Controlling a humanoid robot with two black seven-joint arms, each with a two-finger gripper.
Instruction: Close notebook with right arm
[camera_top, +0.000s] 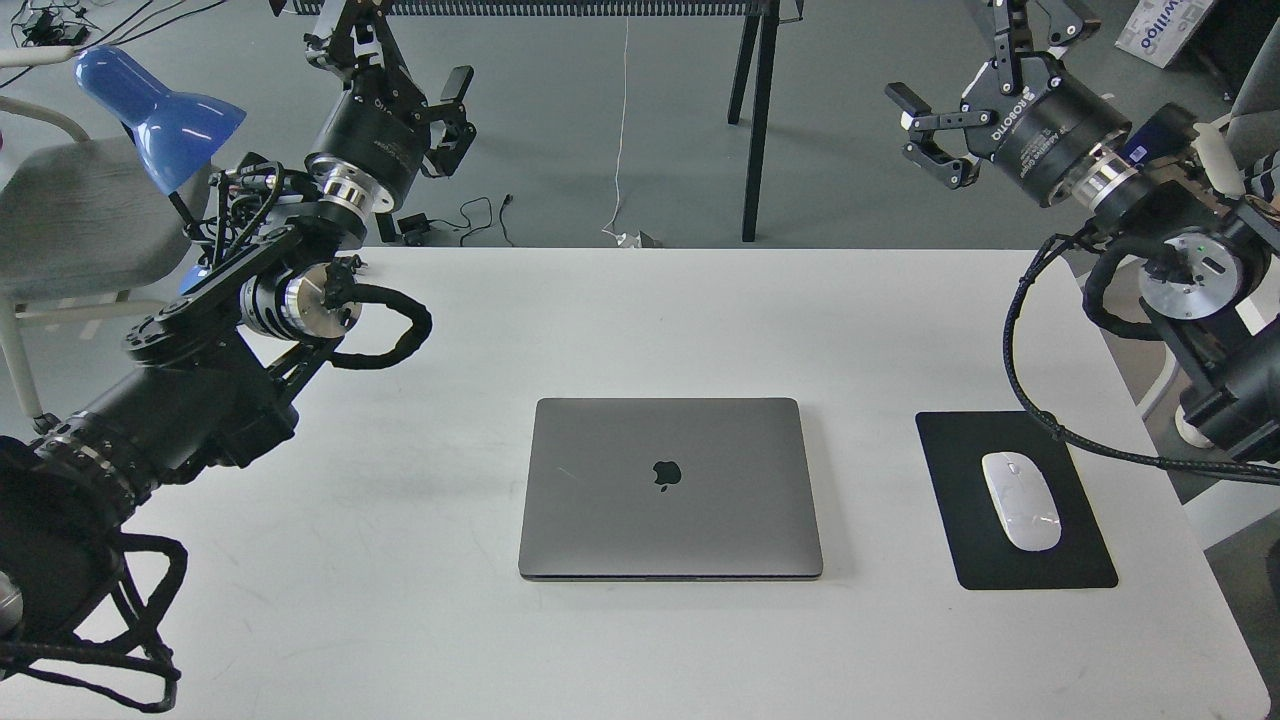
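The notebook (670, 488) lies flat on the white table (400, 600), just right of centre. Its space-grey lid is down, with the dark apple logo facing up. My right gripper (975, 75) is open and empty. It hangs high above the table's far right corner, well away from the notebook. My left gripper (400, 70) is also open and empty, held high above the far left edge.
A black mouse pad (1030, 570) with a white mouse (1020, 500) lies right of the notebook. A blue lamp (160, 115) and a grey chair (70, 220) stand at the far left. Black table legs (752, 120) stand on the floor beyond the table.
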